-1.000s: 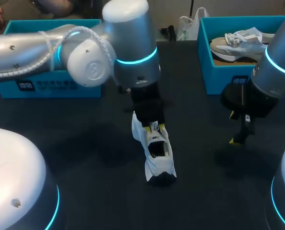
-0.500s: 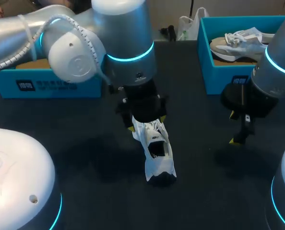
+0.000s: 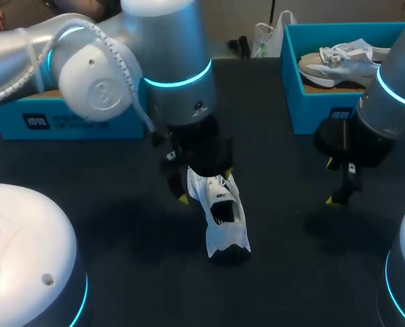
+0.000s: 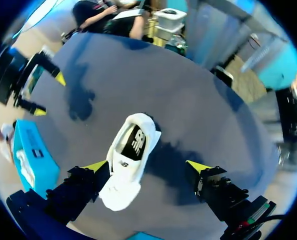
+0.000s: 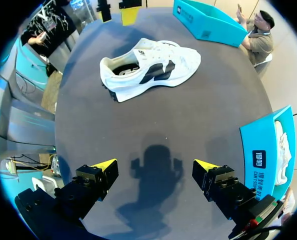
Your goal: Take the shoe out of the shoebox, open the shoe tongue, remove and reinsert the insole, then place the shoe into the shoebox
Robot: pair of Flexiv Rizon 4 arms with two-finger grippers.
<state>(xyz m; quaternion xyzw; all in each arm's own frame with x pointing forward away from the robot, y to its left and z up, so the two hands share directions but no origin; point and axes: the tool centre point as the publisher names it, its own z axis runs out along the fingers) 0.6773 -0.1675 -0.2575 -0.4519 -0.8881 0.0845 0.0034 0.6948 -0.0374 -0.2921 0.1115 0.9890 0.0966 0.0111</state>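
Left jaws wider; shoe [image 3: 224, 216] lengthwise, toe away

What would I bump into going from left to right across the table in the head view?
left box → shoe → right claw

A dark table [image 3: 284, 272] under soft overhead light; at its far edge, a white bag [image 3: 267, 37], perhaps plastic.
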